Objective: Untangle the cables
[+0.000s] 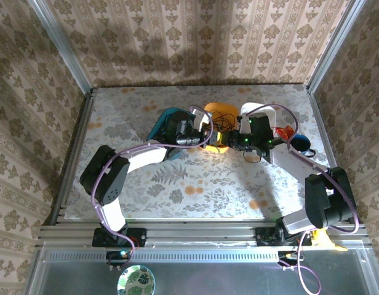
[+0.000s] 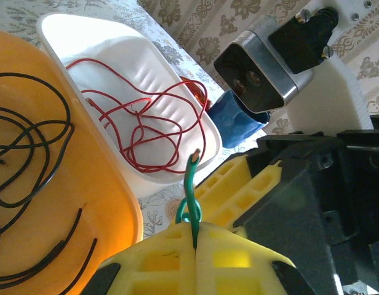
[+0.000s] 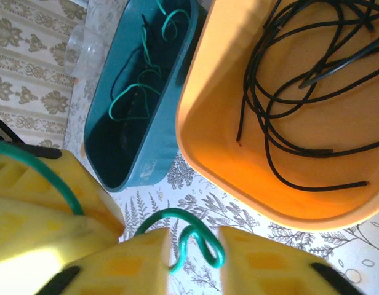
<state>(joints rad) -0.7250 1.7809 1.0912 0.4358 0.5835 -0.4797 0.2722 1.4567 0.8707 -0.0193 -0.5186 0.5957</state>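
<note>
Well above the counter (image 1: pixel 177 196), left tool (image 2: pixel 194 232) clamps the green cable (image 2: pixel 191 178), its loop lying right between the right tool's (image 3: pixel 195 239) slightly parted jaws.

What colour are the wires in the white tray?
The wires are red, clearest in the left wrist view.

I see black cables (image 3: pixel 271 132) tangled inside the orange tub (image 3: pixel 239 178) — red cables (image 2: pixel 154 126) loop loosely just beside it, green cables (image 3: pixel 135 88) lie on its other side, and a lone green cable (image 3: pixel 205 236) curls near its wall.
</note>
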